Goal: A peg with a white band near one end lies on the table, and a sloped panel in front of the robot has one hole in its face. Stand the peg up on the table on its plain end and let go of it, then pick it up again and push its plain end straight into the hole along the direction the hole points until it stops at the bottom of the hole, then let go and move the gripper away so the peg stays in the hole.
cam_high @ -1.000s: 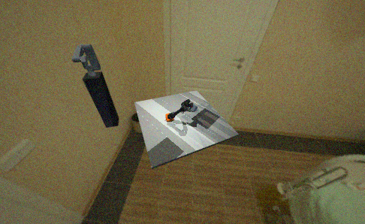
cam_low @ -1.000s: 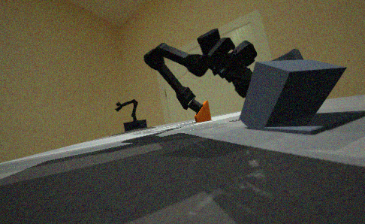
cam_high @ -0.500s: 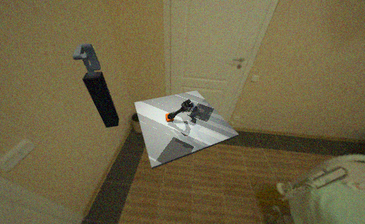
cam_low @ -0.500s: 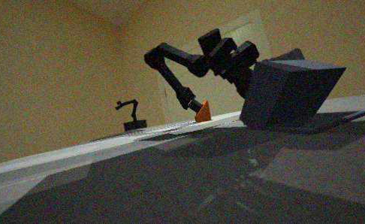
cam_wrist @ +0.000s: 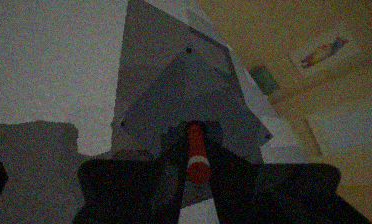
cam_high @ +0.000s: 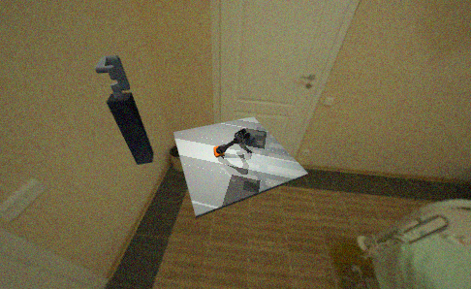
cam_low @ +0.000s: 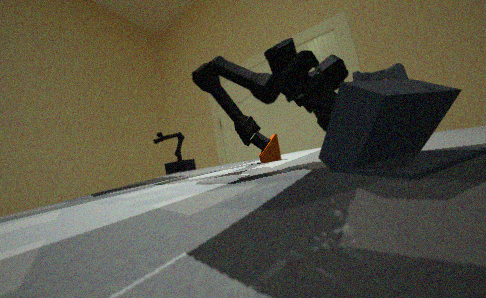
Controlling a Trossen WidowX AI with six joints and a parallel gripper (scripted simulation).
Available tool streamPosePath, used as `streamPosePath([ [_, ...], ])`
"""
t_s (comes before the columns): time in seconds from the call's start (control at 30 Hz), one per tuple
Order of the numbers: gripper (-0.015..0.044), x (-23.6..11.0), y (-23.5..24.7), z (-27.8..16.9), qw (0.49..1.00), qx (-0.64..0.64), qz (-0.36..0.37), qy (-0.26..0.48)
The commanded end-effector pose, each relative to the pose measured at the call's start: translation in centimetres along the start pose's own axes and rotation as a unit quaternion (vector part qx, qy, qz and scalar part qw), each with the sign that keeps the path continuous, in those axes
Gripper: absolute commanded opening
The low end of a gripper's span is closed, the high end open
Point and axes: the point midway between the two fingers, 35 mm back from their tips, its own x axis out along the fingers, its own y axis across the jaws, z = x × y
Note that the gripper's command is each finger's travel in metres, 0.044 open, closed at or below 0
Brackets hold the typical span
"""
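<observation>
In the wrist view my gripper is shut on the red peg. The peg's white band is at the end nearer the camera. Its plain end points at the dark hole in the grey sloped panel and sits at the hole's mouth; I cannot tell how deep it is. In the top view the arm reaches across the table to the panel. In the exterior view the panel block hides the fingers and the peg, and the arm bends down behind it.
The arm's orange base stands on the table behind the panel. A dark flat bar floats at the left of the table. A small dark arm shape stands far off. A pale bulky object is at the lower right.
</observation>
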Motion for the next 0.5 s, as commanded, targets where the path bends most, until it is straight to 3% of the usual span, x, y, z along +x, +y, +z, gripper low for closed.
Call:
streamPosePath([
  [0.0, 0.0, 0.24, -0.11, 0.12, 1.0, 0.0, -0.001, -0.002],
  [0.47, 0.0, 0.8, -0.25, 0.17, 1.0, 0.0, -0.001, -0.002],
])
